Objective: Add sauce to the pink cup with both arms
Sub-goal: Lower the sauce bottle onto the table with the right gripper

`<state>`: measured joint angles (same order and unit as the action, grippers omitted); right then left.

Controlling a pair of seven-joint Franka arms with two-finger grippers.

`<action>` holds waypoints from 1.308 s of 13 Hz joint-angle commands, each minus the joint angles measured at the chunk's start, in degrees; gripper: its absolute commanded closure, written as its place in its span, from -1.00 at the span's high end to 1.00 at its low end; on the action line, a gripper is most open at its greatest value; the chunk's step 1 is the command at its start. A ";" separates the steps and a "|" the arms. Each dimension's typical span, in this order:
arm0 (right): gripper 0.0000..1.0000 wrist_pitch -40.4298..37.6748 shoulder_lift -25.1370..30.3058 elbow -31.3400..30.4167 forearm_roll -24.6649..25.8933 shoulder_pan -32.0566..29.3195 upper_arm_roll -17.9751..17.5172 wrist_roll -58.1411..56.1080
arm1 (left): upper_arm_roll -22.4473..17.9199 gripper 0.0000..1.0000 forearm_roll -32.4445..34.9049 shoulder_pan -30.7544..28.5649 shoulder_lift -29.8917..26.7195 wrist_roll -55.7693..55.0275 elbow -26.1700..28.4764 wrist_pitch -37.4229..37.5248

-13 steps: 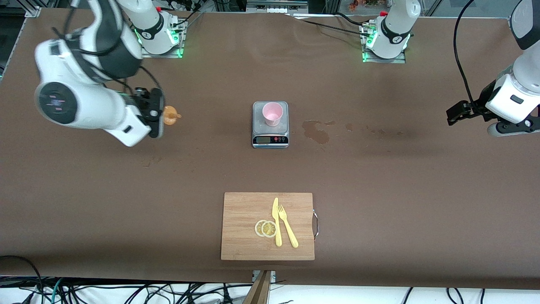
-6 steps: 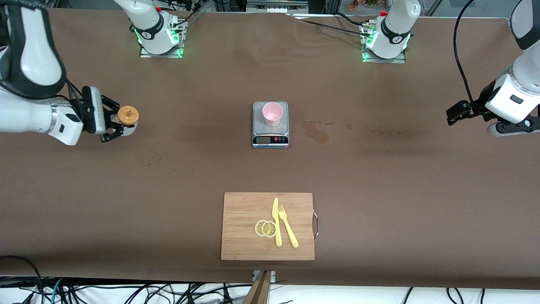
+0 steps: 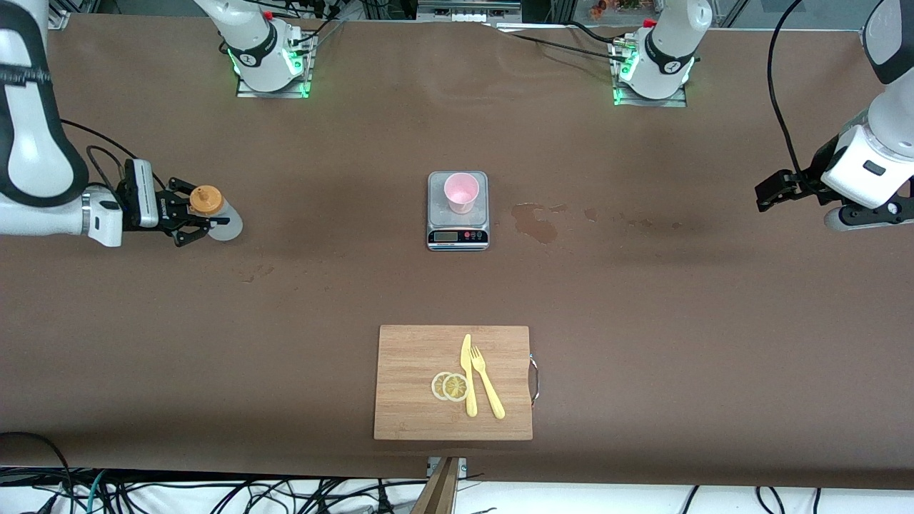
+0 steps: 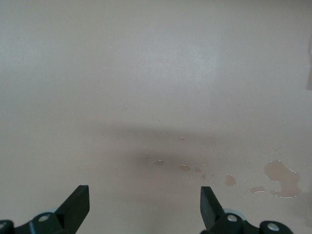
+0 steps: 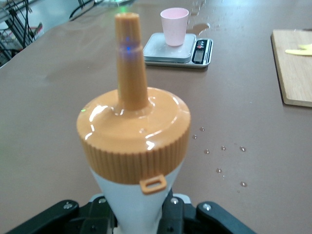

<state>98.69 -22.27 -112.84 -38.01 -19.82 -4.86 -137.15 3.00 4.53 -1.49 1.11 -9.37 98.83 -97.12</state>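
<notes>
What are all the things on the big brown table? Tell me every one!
sauce bottle: one, whitish with orange cap, held at the right arm's end of the table
pink cup: one, pink, on the scale
scale: one, grey, mid-table
wet patch: one, dark, beside the scale
cutting board: one, wooden, nearer the front camera than the scale
lemon slices: two, yellow, on the board
knife: one, yellow, on the board
fork: one, yellow, on the board
right pincer: black, shut on the bottle
left pincer: black, open, waiting
</notes>
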 commanded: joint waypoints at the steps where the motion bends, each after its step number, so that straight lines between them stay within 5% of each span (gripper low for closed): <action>1: -0.61 -0.60 -5.48 0.77 -5.04 -2.76 -0.68 -6.27 | 0.16 1.00 -0.76 -0.36 -0.50 1.02 -0.48 0.97; 10: -0.42 -0.08 -13.24 3.15 -8.75 -3.03 1.70 -9.36 | 0.16 1.00 -0.76 -0.36 -0.67 1.02 -0.31 1.14; 12: 0.14 0.10 -13.32 3.24 -8.66 -3.03 1.87 -9.19 | 0.16 1.00 -0.76 -0.36 -0.67 1.02 -0.31 1.14; 14: 1.00 0.10 -14.02 3.68 -8.84 -3.03 2.49 -8.75 | 0.16 1.00 -0.76 -0.36 -0.67 1.02 -0.31 1.23; 17: 1.00 -0.51 -13.77 5.34 -8.14 -3.03 3.97 -8.75 | 0.16 1.00 -0.76 -0.36 -0.67 1.02 -0.31 1.32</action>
<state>99.50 -35.45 -109.69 -45.88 -22.44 -1.90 -145.78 3.00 4.54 -1.49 1.09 -9.37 98.84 -96.77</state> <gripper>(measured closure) 0.040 0.000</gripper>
